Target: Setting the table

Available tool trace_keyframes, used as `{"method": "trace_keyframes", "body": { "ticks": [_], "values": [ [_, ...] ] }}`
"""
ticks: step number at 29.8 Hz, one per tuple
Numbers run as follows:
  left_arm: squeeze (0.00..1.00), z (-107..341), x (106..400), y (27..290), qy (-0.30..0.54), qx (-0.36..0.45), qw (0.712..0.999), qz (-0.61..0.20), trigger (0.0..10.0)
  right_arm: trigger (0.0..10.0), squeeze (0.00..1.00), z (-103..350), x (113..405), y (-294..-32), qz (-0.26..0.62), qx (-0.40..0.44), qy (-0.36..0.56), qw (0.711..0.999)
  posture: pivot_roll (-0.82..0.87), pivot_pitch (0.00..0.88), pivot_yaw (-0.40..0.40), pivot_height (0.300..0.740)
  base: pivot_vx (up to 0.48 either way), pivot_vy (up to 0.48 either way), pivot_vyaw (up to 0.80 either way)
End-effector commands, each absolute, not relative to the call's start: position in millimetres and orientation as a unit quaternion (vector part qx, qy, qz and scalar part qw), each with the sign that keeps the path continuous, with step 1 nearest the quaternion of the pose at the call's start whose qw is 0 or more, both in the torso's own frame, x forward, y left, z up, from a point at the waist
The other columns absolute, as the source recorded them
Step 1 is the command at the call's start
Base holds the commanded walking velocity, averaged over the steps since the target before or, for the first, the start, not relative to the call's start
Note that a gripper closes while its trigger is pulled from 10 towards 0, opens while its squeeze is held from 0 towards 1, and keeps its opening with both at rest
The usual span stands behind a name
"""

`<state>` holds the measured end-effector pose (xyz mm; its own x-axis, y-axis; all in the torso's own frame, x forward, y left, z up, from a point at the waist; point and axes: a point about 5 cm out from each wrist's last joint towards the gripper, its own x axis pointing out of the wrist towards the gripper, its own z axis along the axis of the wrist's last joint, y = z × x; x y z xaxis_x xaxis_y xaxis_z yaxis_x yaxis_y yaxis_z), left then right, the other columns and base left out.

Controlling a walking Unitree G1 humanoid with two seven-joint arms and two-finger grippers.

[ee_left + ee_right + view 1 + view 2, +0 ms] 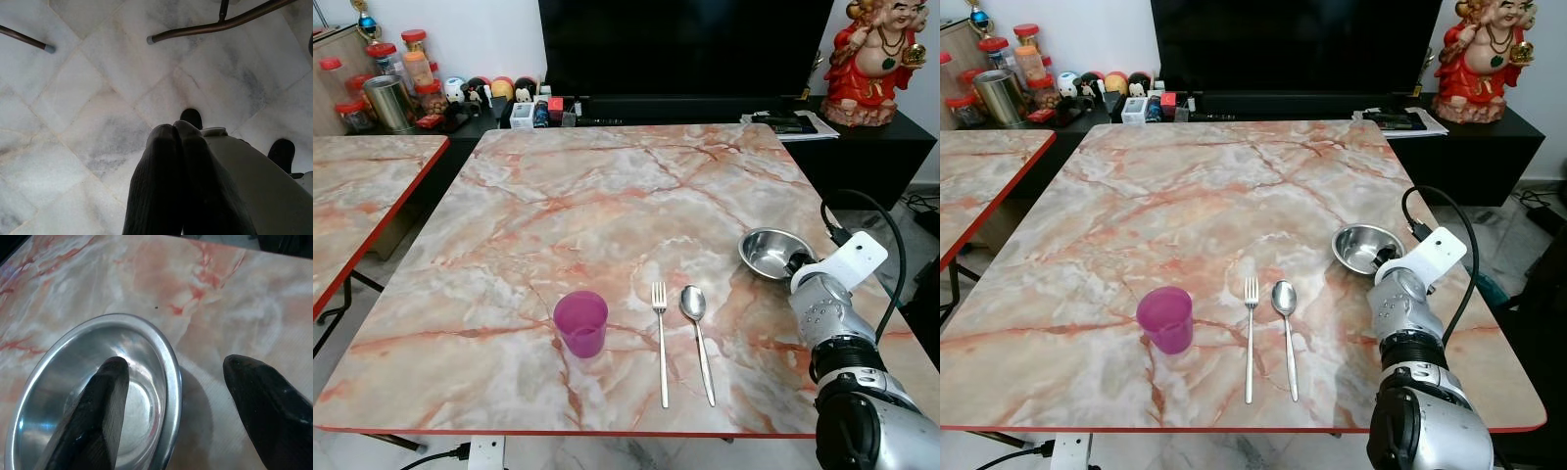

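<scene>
Bowl (93,396), the steel one, sits on the marble desk (607,196) right at your right claw (171,396), toward the desk's right side. Your right claw stands wide apart: one finger reaches down inside the bowl, the other hangs outside over bare desk, so the rim runs between them. Nothing is pinched yet.

Off to the claw's left lie the spoon (696,333) and, just beside it, the fork (660,338), both pointing away from you; farther left again stands the purple cup (580,323).

Watch the rim. It looks thin, smooth and shiny, so if you close on it shallowly the bowl will likely slip or tip out as you lift. If you push down before closing, the inner finger may lever the bowl and skate it across the slick marble toward the desk's right edge. Carry it leftward too low and you risk knocking the spoon out of line.

Your left claw (178,142) hangs idle over the tiled floor, fingers pressed together.
</scene>
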<state>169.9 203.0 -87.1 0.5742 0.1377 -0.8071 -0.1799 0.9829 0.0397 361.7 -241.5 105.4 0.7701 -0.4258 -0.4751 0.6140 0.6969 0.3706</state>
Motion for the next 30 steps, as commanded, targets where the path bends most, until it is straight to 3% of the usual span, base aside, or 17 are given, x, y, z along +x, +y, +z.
{"method": "trace_keyframes", "body": {
  "ticks": [1,28,29,30],
  "values": [
    [0.0,-88.6,165.1,206.7,0.46,-0.015,0.883,0.089,10.0,10.0,0.0,107.9,364.9,-240.6,-0.281,0.274,0.178,0.902,-0.04,0.003,0.011,0.74,0.0,0.0,0.0],
    [0.0,-87.1,167.6,208.1,0.453,-0.017,0.886,0.095,10.0,10.0,0.0,105.2,370.1,-232.6,-0.263,0.289,0.185,0.902,-0.04,0.018,0.01,0.74,0.0,0.0,0.0],
    [0.0,-87.1,167.7,208.3,0.453,-0.016,0.886,0.095,10.0,4.4,0.0,105.4,370.4,-232.3,-0.262,0.29,0.184,0.902,-0.04,0.018,0.01,0.74,0.0,0.0,0.0],
    [0.0,-87.0,167.8,208.4,0.453,-0.016,0.886,0.095,10.0,4.4,0.0,105.5,370.6,-232.2,-0.262,0.29,0.184,0.902,-0.03,0.018,0.01,0.74,0.0,0.0,0.0]
  ]
}}
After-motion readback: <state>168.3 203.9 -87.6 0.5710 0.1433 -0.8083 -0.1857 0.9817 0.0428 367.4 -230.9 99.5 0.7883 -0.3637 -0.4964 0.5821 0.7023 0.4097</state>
